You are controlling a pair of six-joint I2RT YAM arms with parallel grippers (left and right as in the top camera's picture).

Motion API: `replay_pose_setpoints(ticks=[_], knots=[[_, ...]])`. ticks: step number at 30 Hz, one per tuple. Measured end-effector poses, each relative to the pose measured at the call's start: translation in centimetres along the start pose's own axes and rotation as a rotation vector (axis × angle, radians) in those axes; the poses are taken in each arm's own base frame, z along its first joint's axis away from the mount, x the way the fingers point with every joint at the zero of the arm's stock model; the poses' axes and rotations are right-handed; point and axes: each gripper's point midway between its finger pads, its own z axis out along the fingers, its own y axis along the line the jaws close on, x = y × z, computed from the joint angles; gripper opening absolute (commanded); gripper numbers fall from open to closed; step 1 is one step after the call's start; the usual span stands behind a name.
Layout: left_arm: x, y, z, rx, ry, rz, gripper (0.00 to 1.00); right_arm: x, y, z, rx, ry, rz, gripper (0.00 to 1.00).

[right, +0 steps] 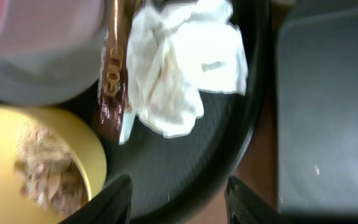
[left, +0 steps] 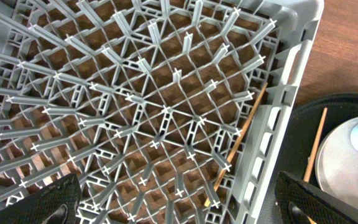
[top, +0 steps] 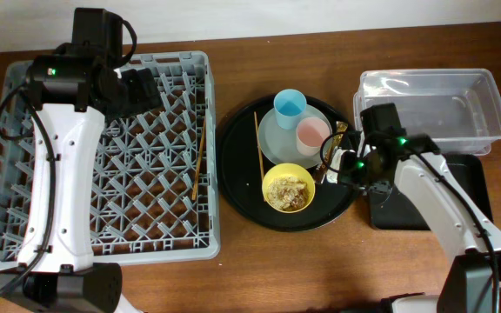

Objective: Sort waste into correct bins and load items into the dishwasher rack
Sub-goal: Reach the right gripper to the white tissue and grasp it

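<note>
My left gripper (left: 179,211) hangs open over the grey dishwasher rack (top: 103,156), its fingers (left: 42,202) wide apart. One chopstick (left: 241,137) lies in the rack by its right wall. The other chopstick (top: 257,148) lies on the round black tray (top: 233,174). That tray also holds the grey plate (top: 278,143), blue cup (top: 290,104), pink cup (top: 313,132) and yellow bowl (top: 288,187) of beige scraps. My right gripper (right: 179,199) hovers open and empty over the tray's right rim. The white napkin (right: 185,68) and brown-and-gold wrapper (right: 114,81) lie just beyond its fingertips.
The clear tub (top: 433,109) stands at the back right. In front of it sits the shallow black tray (top: 429,204), close beside my right arm. The round tray sits right up against the rack's right wall.
</note>
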Motion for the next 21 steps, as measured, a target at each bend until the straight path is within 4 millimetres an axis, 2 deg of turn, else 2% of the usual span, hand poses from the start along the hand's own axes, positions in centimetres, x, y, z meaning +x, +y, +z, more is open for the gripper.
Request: replay_pose_setpoints(ticks=[6,11,14,21], knots=[[0.0,0.0,0.0,0.0,0.0,0.0,0.99,-1.2,0.0,2.1,-0.028,-0.1,-0.003,0.47],[0.0,0.0,0.0,0.0,0.0,0.0,0.99,-1.2,-0.4,2.7,-0.014,-0.116,0.001,0.46],[0.0,0.0,0.0,0.0,0.0,0.0,0.99,-2.0,-0.4,2.6,0.006,-0.158,-0.006,0.46],[0.0,0.0,0.0,0.0,0.0,0.0,0.99,-1.4,2.2,2.7,0.123,-0.239,-0.103,0.47]])
